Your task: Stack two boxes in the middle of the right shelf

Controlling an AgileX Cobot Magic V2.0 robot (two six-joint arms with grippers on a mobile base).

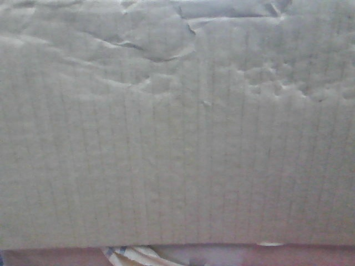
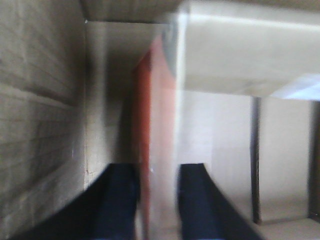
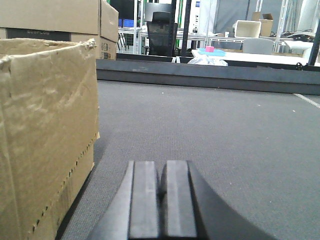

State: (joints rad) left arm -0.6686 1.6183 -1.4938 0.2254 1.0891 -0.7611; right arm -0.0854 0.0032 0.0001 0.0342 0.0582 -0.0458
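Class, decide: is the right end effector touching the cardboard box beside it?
Apart. The right wrist view shows a strip of grey surface lying bare between the shut right end effector and the cardboard box.

Top: dark grey flat top (image 3: pixel 210 130).
On it: one brown box (image 3: pixel 45 140), just left of the right gripper (image 3: pixel 159 172).

A grey flat surface (image 3: pixel 225 135) fills the middle and right of the right wrist view, ending at a dark ledge (image 3: pixel 210 75) across the upper part. Behind it, upper centre, stands a black office chair (image 3: pixel 161 32) beside black poles (image 3: pixel 186 25). White tables (image 3: pixel 260 56) sit in the brightly lit upper right. In the blurred left wrist view, a pale wall (image 2: pixel 220 145) and dark post (image 2: pixel 255 155) show at right.
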